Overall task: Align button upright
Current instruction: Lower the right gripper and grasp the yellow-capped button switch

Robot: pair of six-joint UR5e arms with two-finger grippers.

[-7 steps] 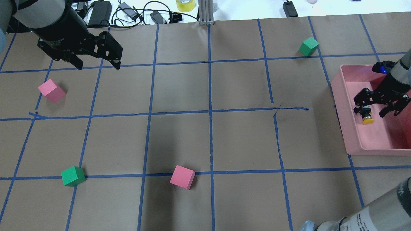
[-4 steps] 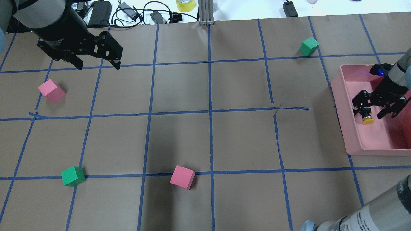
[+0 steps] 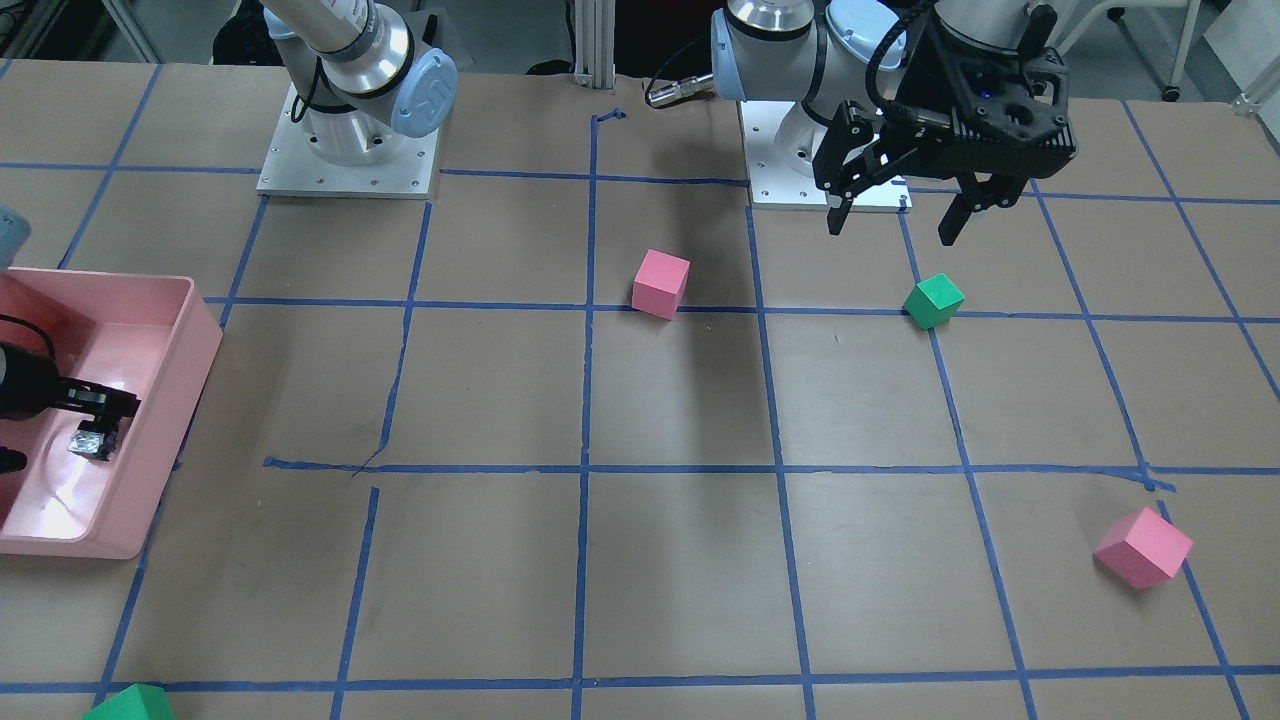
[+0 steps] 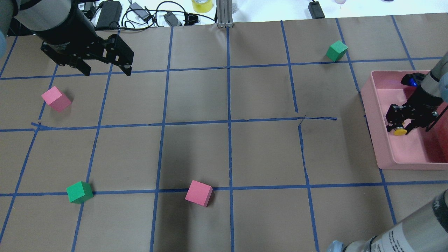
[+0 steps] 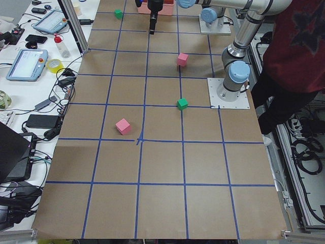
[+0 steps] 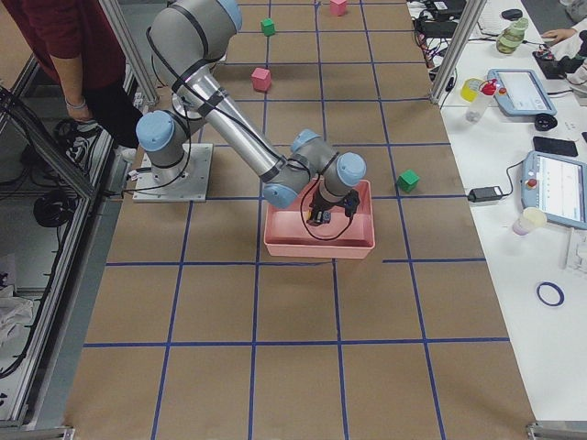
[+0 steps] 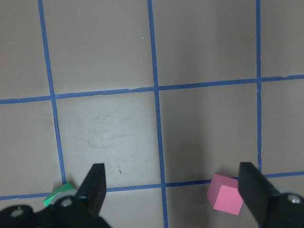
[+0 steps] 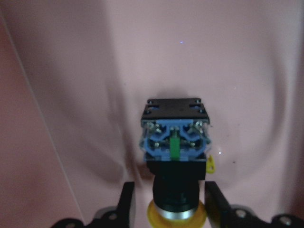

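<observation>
Brown paper crossed by blue tape lines covers the table (image 4: 196,98), at whose right end a pink bin (image 4: 388,164) is set. The right gripper (image 8: 171,202) is lowered into this bin, its fingers (image 8: 128,199) drawn partway together on either side of the black collar of the button (image 8: 173,142). Narrow gaps can be made out between the fingers and the collar, so no firm grip is shown. The button is laid on its side on the bin floor, its blocky base pointed away from the wrist camera and its yellow cap turned toward it. Most of that cap is cut off by the lower edge of the wrist view. Seen from the front, the right gripper is largely cropped by the picture's edge, and only the silver base is glimpsed. The left gripper (image 4: 106,71) is held above the far left of the table, spread wide with nothing between its fingers. Two pink cubes (image 4: 198,193) and two green cubes (image 4: 79,192) are left on the paper, well apart from both grippers.
</observation>
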